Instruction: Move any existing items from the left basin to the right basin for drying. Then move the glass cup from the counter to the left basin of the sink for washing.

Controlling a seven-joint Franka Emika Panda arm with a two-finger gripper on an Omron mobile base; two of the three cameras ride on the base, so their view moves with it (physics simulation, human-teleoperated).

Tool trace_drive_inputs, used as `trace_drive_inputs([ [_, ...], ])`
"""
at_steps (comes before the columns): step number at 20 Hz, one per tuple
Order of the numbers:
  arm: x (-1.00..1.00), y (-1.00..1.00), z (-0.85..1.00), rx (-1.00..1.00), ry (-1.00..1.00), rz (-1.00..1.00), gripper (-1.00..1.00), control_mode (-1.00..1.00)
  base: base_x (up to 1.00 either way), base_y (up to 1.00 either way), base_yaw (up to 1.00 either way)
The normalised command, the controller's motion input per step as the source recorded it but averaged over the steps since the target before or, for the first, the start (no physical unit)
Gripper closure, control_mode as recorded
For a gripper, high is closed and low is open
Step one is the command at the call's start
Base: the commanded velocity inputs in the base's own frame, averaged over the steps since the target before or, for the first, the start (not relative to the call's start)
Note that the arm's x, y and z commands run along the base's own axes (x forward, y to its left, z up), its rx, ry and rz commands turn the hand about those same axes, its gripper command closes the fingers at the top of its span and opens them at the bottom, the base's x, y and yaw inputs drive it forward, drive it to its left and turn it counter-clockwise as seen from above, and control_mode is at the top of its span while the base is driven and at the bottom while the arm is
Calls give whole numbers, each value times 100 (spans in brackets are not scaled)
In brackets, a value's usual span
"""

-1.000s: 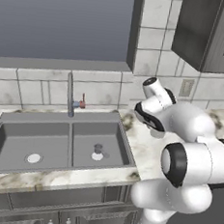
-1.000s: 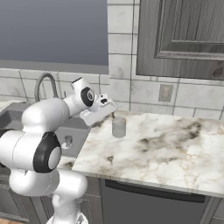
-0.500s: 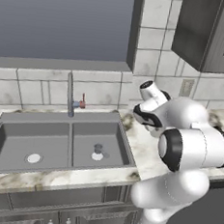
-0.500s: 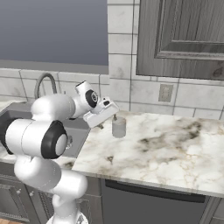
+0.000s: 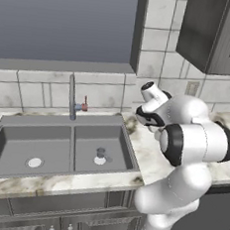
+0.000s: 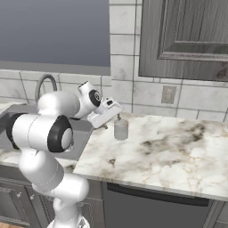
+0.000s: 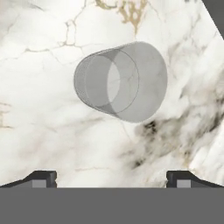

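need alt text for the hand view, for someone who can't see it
A pale translucent glass cup stands on the veined marble counter, seen from above along the open gripper. Its two dark fingers sit wide apart at the bottom, short of the cup and not touching it.

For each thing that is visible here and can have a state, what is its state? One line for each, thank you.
glass cup: upright on the counter, not gripped.
gripper: open, above the cup.
small dark piece: in the right basin.
left basin: nothing in it, drain bare.
faucet: no water running.
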Motion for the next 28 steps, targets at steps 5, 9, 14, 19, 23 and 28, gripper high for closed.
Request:
trace_drive_inputs([
  [5, 26, -5, -8, -6, 0, 1, -100, -100, 0, 0, 0],
  [9, 9, -9, -7, -3, 0, 1, -100, -100, 0, 0, 0],
  [14, 2, -14, -6, 0, 0, 1, -100, -100, 0, 0, 0],
  [19, 0, -4, -22, 0, 0, 0, -100, -100, 0, 0, 0],
  [23, 0, -3, -25, 0, 0, 0, -100, -100, 0, 0, 0],
  [28, 10, 0, -11, 0, 0, 1, -100, -100, 0, 0, 0],
])
